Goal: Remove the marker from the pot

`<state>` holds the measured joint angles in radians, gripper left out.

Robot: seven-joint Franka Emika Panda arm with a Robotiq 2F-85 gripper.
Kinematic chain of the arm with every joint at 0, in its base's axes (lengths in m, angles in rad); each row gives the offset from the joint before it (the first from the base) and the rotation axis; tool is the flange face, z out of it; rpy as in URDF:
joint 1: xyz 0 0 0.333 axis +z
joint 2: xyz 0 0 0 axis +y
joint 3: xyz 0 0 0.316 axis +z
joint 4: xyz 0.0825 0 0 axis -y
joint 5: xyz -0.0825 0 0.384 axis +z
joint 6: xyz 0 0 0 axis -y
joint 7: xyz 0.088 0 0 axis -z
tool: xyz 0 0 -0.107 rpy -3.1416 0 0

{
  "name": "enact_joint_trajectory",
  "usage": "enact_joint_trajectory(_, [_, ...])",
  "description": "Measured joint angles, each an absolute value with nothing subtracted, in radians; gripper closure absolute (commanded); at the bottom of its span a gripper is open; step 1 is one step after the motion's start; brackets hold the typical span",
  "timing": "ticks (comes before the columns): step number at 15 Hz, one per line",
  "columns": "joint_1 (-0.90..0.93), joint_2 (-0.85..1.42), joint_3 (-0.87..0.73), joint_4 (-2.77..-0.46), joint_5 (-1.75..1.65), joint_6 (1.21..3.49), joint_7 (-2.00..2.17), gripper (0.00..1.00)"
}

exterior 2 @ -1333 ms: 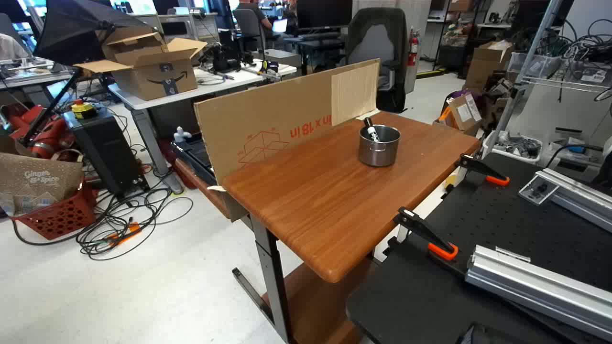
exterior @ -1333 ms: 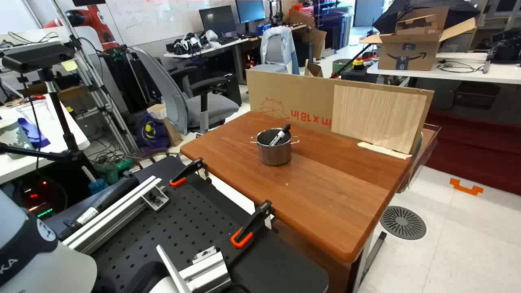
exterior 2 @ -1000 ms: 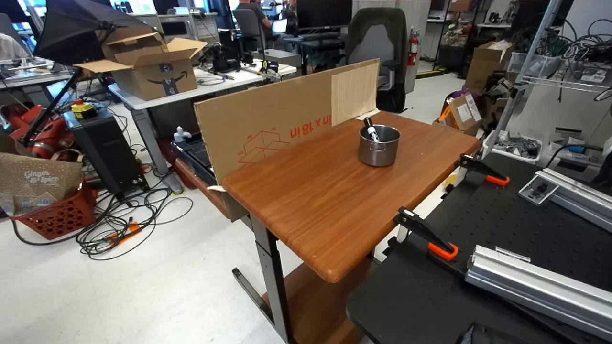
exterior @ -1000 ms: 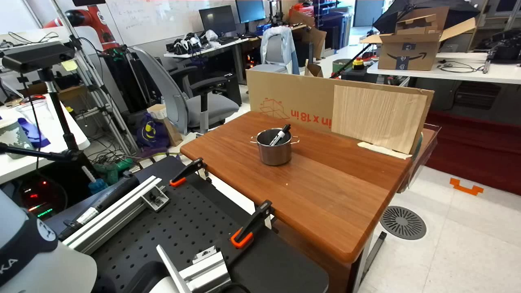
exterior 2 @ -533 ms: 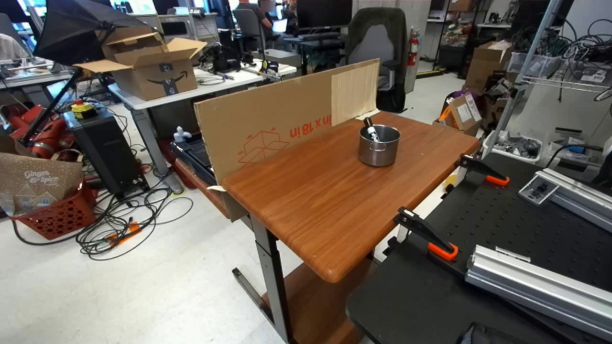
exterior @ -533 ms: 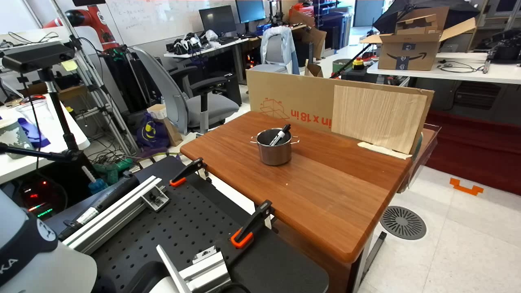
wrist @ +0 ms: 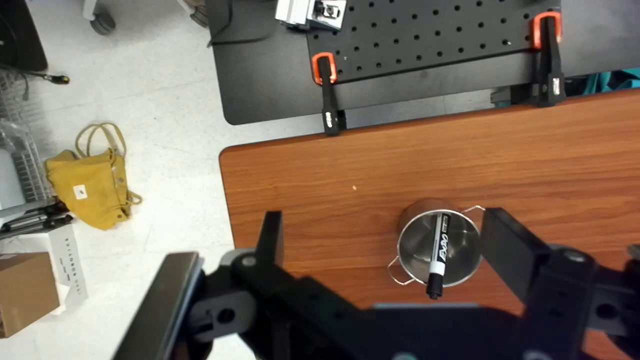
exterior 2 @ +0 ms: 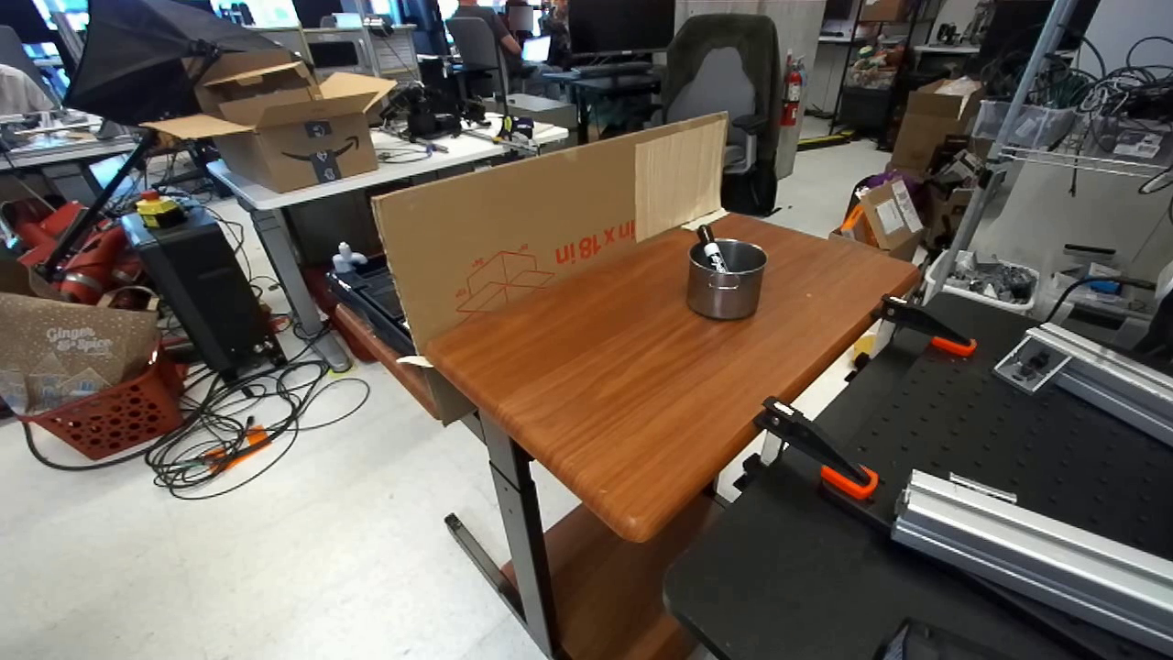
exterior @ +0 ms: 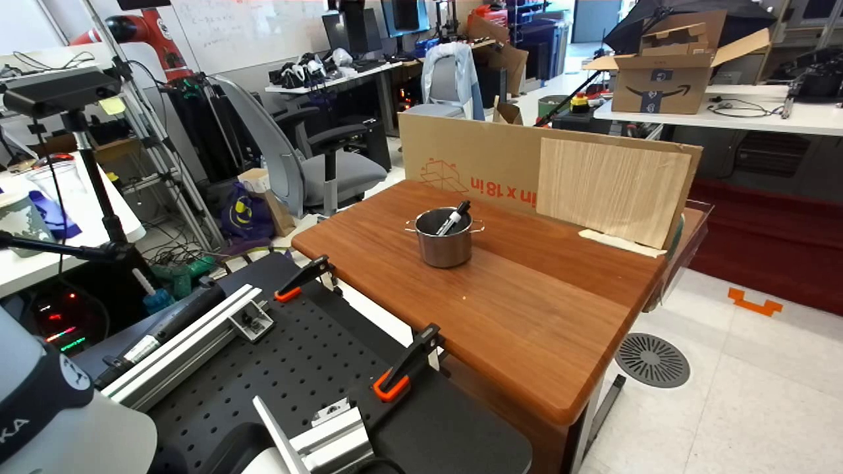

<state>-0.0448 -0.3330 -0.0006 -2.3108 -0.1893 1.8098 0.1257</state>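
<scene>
As the wrist view records it, the gripper (wrist: 383,227) fills the lower part, its two fingers (wrist: 515,260) spread wide apart with nothing in their hold; the pot (wrist: 462,255) shows through the gap. In both exterior views the pot stands upright on the table (exterior: 527,316), in from its edges and free of the gripper. The marker (wrist: 439,245) is inside the pot, not yet removed. It lies tilted, lettered body within the walls, black cap projecting over the rim; a white band shows next to the cap. Both exterior views agree: the cap rises above the rim on the side toward the cardboard (exterior: 474,155). That cardboard stands on edge along the table's far side, red print on its face, with a pale wood-grain panel (exterior: 609,194) against it. Beside the table is a black bench (exterior: 454,421); two clamps (exterior: 411,362) with orange ends sit at its margin facing the table, and metal rails (exterior 2: 1035,545) lie on top. Part of the arm (exterior: 72,415), white with a dark band, shows at the left edge of an exterior view. Off the table's end, in the wrist view, a yellow bag (wrist: 90,187) rests on the floor (wrist: 170,200). Whether the marker's lower end touches the pot's bottom cannot be determined.
</scene>
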Motion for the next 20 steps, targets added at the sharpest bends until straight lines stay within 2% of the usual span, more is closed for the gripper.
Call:
enact_joint_trajectory(11, [-0.022, -0.02, 0.009, -2.308, -0.085, 2.177, 0.211, 0.0])
enact_joint_trajectory(20, [-0.021, 0.185, 0.004, -2.252, -0.062, 2.352, 0.285, 0.0])
